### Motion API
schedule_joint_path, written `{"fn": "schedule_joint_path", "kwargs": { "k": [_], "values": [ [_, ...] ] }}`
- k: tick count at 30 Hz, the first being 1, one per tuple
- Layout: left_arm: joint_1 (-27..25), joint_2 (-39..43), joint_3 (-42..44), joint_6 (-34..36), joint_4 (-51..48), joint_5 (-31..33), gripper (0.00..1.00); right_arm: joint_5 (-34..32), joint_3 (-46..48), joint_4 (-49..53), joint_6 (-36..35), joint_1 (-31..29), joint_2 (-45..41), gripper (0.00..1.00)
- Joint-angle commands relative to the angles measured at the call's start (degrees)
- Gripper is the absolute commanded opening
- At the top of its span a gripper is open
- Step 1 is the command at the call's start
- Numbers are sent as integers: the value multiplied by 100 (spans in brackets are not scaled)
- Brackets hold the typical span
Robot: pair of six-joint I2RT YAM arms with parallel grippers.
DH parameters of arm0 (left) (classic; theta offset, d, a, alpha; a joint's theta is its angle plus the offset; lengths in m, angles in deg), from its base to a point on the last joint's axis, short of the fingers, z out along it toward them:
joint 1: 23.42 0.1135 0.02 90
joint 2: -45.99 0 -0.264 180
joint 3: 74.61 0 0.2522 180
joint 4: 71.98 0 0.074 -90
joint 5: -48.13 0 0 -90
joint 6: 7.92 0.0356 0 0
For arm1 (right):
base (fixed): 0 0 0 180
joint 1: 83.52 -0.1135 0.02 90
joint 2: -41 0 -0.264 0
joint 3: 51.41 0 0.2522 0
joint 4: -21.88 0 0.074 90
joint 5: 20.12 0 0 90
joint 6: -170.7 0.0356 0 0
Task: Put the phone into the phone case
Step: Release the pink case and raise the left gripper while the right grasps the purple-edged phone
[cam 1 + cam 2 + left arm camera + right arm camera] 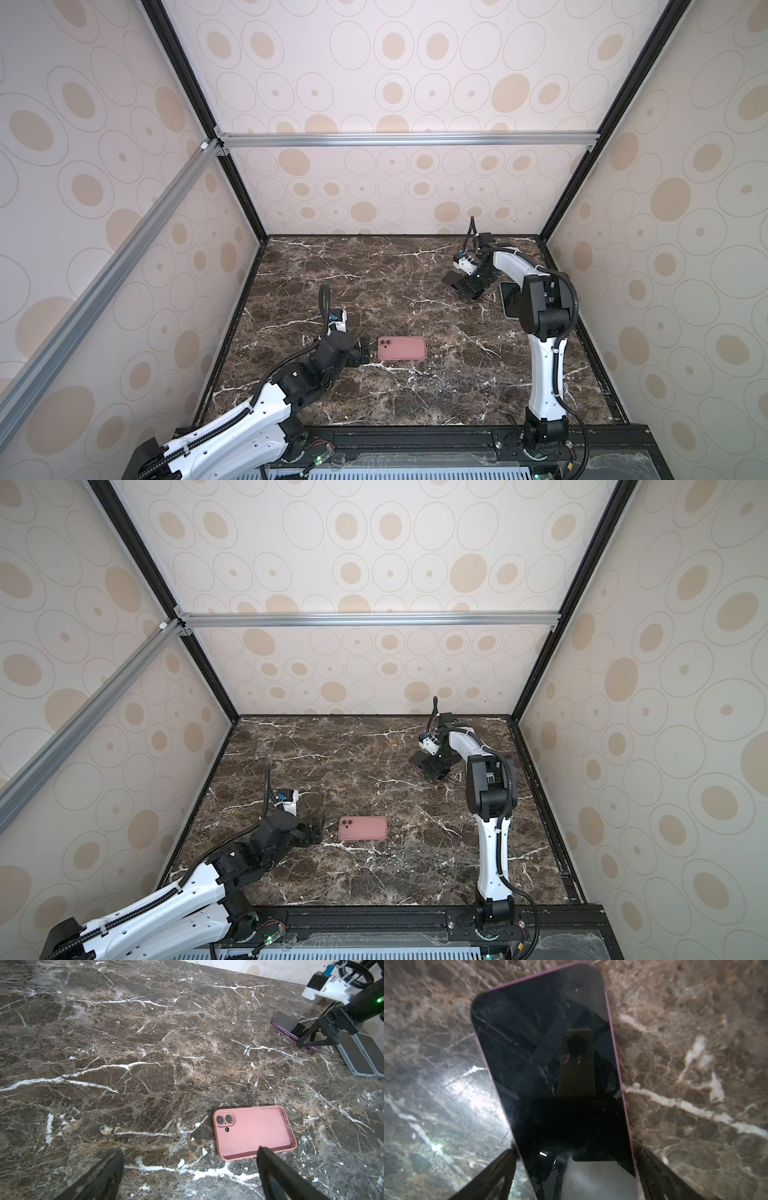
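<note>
Over at the far right of the tabletop (415,399), your right pincer (467,286) sits low over the phone (550,1059). The phone lies flat with its dark glass up. One finger stands at each long side, right beside the purple edge. You cannot tell from these views if they squeeze it or only stand next to it.

Near the front, well apart from the phone, the pink phone case (402,348) lies flat. Its hollow side looks up, so it seems ready to take the phone. Your left pincer (365,349) is spread wide and holds nothing. It waits just beside the short end of the case, the end with the camera holes.

So you look to be at the first step: getting hold of the phone. Nothing is in the case yet.

Next, you likely need a firm pinch on the two long sides, then a lift straight up. The glass is smooth and the phone is thin, so it may slip. Then carry it across and line it up with the case, camera end to camera holes. Your left pincer may need to hold the case so it does not slide.
</note>
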Motion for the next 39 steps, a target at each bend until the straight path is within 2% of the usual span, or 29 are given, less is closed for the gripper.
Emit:
{"fn": "schedule_joint_path", "kwargs": {
  "k": [1,9,21,24,30,36,39],
  "values": [
    [25,78,-57,102,-160,154,100,90,-153,472,-129,-13,243,90],
    [29,86,2,43,-44,102,100,28,-220,727,141,-60,296,76],
    [28,-137,11,37,241,-78,100,-588,676,344,451,-367,-100,68],
    [30,-193,5,24,293,-122,100,-587,807,270,567,-407,-207,59],
    [27,-210,5,21,362,-179,99,-331,1154,123,805,-438,-570,44],
    [37,-308,15,-38,757,-483,97,451,1999,-523,1190,-453,-1476,22],
    [38,-564,-55,-63,1031,-702,96,736,2428,-884,1377,-510,-1957,18]
  ]
}}
